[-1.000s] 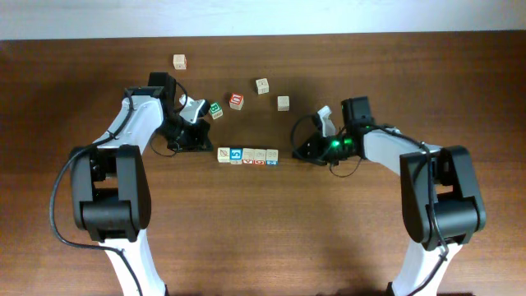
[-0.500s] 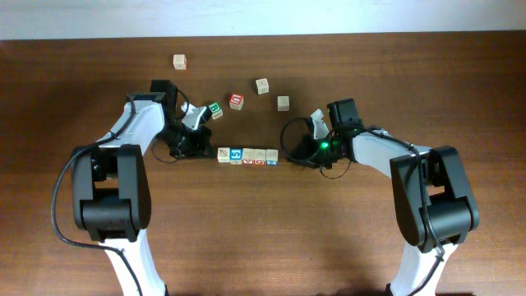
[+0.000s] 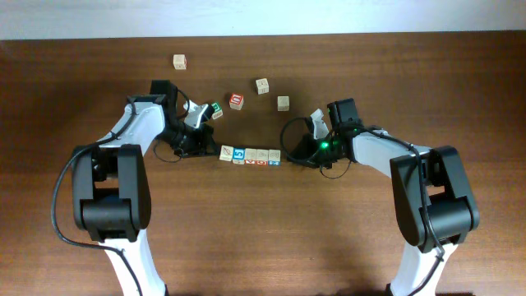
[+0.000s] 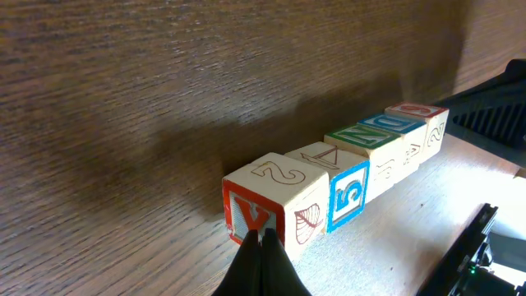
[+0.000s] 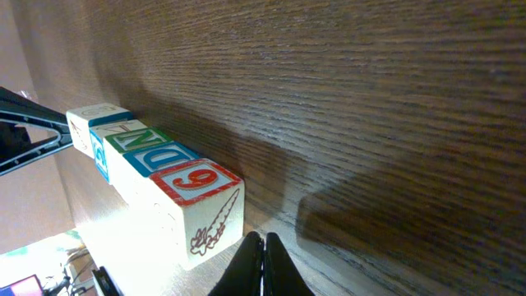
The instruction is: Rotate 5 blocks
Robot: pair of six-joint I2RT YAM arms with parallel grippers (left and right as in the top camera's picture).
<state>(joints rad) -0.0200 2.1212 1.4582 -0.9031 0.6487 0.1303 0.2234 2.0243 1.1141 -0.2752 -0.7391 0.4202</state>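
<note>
Five pale letter blocks lie in one row [image 3: 250, 154] mid-table. My left gripper [image 3: 215, 149] is shut, its tips [image 4: 261, 238] pressed against the red V face of the row's left end block [image 4: 275, 201]. Beyond it sit the blue 5 block [image 4: 349, 191], then green N, blue D and red 6 tops. My right gripper [image 3: 289, 154] is also shut, holding nothing. Its tips [image 5: 259, 240] rest on the table at the lower corner of the red 6 block [image 5: 197, 205], the row's right end.
Loose blocks lie behind the row: a green-printed one [image 3: 216, 109] near my left wrist, a red one [image 3: 237, 101], pale ones [image 3: 262, 85] [image 3: 283, 103], and one far back left [image 3: 179, 62]. The table's far edge [image 3: 263, 36] meets a white wall.
My right gripper slid left up to the row's right end, then held. My left gripper pushed in on the left end; the row shifted slightly right and its end block skewed.
</note>
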